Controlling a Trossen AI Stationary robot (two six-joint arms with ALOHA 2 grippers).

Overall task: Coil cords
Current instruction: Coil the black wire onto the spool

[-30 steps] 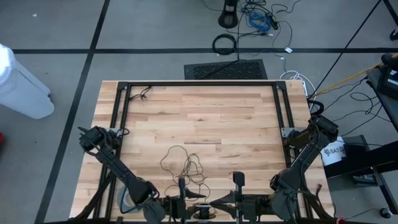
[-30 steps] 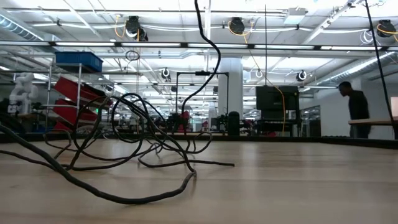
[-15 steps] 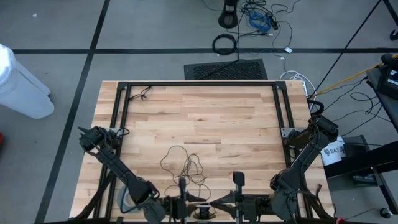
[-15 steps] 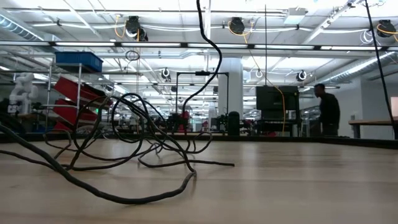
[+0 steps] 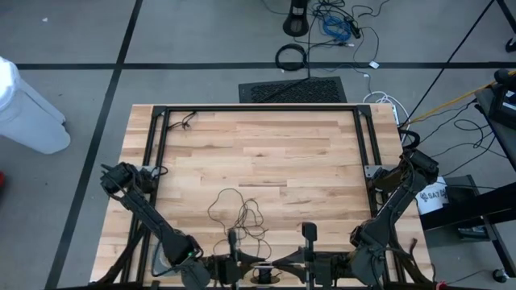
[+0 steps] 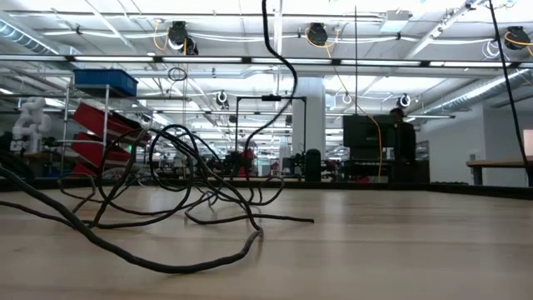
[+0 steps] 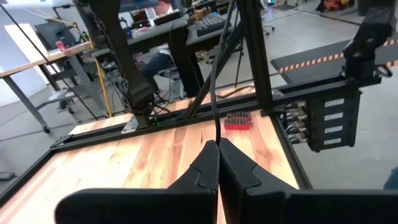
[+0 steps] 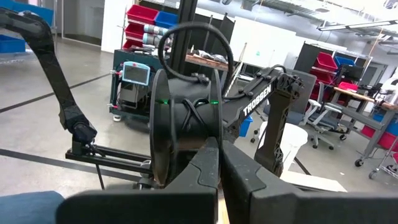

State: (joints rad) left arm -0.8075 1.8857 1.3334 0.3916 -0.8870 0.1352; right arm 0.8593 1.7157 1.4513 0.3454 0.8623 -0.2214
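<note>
The cord (image 5: pixel 238 211) is a thin dark wire. It lies in a loose tangle of loops on the wooden table, left of centre and toward the near edge. In the low view the tangle (image 6: pixel 166 179) rests on the wood, and one strand (image 6: pixel 287 75) rises out of the picture's top. My left gripper (image 7: pixel 217 144) is shut at the near edge, close to the tangle (image 5: pixel 256 259). My right gripper (image 8: pixel 219 142) is shut beside it at the near edge (image 5: pixel 278 261). I see nothing between its fingers. My left gripper pinches the thin cord between its two fingertips. The strand (image 7: pixel 215 121) comes out right at the tips and runs on ahead of them, clear of the table. Which stretch of the cord this is cannot be told. My right gripper: I cannot tell whether it touches the cord.
Black frame rails (image 5: pixel 258 107) run along the table's left, far and right sides. A short dark cable (image 5: pixel 189 121) lies at the far left corner. A small red part (image 7: pixel 237 120) sits by the right rail. Bare wood (image 5: pixel 266 153) fills the far half. A person (image 6: pixel 402 137) stands in the room beyond.
The cord's tangle and its rising strand lie as they did. The person in the room behind has walked toward the left of the low view.
</note>
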